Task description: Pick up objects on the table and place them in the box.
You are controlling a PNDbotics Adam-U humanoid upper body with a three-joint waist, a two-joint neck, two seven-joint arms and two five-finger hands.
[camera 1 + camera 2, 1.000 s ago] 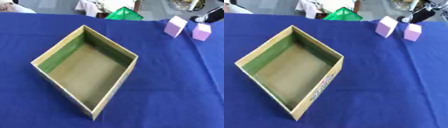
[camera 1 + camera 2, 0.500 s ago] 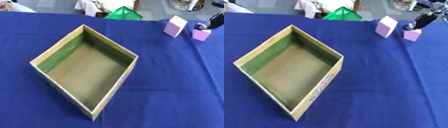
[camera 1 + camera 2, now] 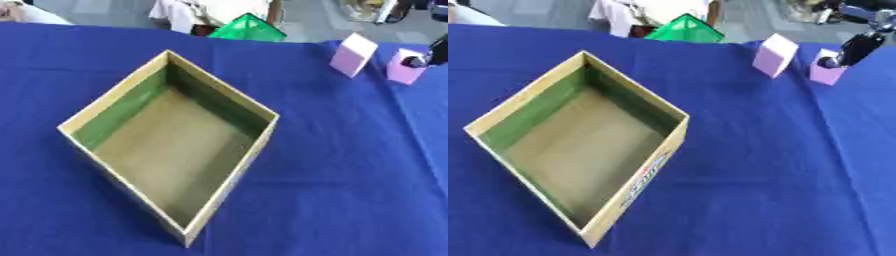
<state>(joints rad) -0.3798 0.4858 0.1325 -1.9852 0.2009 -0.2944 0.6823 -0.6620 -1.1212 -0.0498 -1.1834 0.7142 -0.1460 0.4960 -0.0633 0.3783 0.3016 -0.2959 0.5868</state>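
Note:
An open cardboard box (image 3: 223, 84) with a green inner wall stands at the table's middle left, nothing inside it. Two pale pink blocks are at the far right: a taller tilted one (image 3: 353, 48) and a smaller one (image 3: 826, 75) to its right. My right hand (image 3: 856, 47), black with a silver wrist, comes in from the upper right corner and its tip hovers above the smaller pink block. A green basket (image 3: 248, 29) sits at the table's far edge. The left hand does not show.
A blue cloth (image 3: 350, 175) covers the table; its far edge runs along the top of the views. Beyond that edge are white fabric and floor clutter. A wide stretch of cloth lies between the box and the pink blocks.
My right hand has come down from the upper right corner to just above the smaller pink block. The box and both blocks have stayed in place.

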